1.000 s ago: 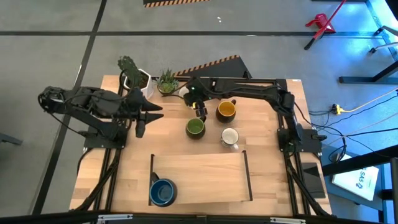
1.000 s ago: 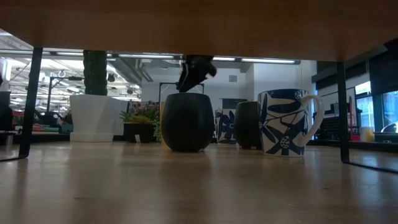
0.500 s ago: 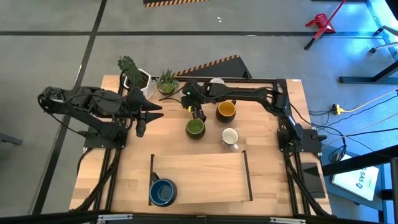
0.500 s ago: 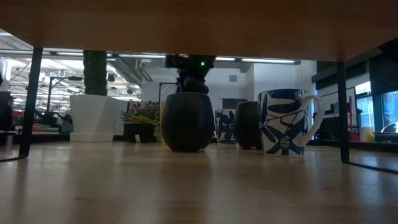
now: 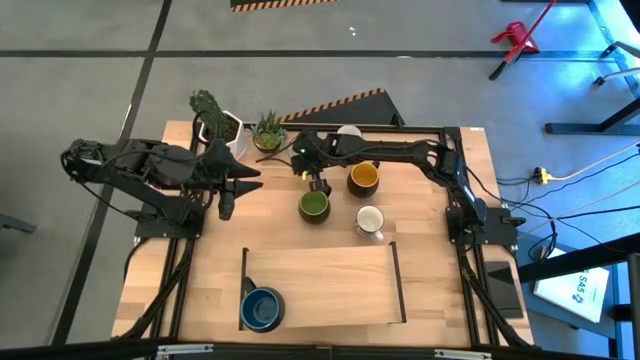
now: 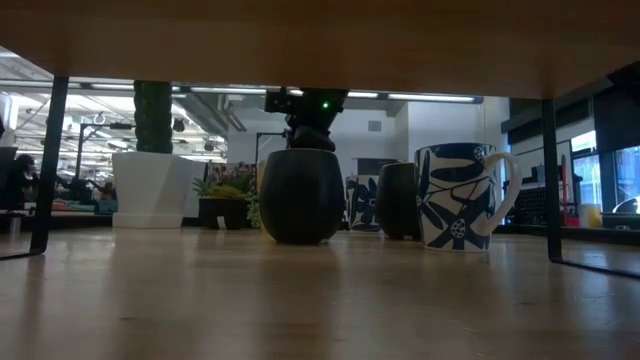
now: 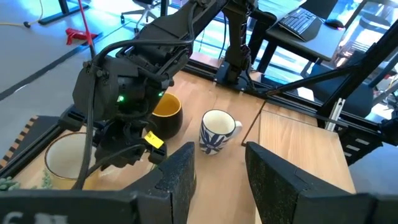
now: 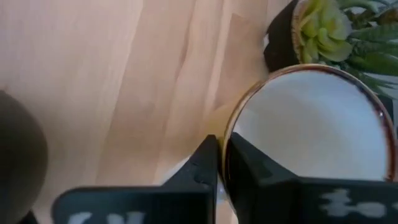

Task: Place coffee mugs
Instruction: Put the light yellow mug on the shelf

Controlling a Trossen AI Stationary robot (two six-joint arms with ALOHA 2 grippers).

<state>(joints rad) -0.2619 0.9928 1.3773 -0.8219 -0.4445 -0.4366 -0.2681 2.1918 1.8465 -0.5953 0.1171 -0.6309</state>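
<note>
My right gripper (image 5: 318, 181) reaches across the far side of the table and is shut on a cream-white mug (image 8: 311, 124) with a brown rim. That mug also shows below the gripper in the left wrist view (image 7: 59, 163). A green mug (image 5: 314, 205), an orange-yellow mug (image 5: 363, 178) and a blue-patterned white mug (image 5: 370, 220) stand on their bases on the table close by. A blue mug (image 5: 262, 308) stands on the raised wooden board (image 5: 330, 285). Another cream-white mug (image 5: 348, 131) peeks out behind the right arm. My left gripper (image 5: 225, 205) hovers open over the table's left part. My right gripper pinches the cream-white mug's rim (image 8: 226, 144), one finger (image 8: 252, 167) inside the mug and one (image 8: 207, 163) outside. The fingers point down from above. The mug stays upright with its mouth up; I cannot tell whether its base is on the table.
A white pot with a cactus (image 5: 215, 120) and a small dark pot with a spiky green plant (image 5: 268, 132) stand at the far left, close to the held mug. The raised board's black legs (image 5: 245, 270) stand in the near half of the table.
My right gripper has turned but is still tilted. It has come down a little behind the green mug, toward the far left.
</note>
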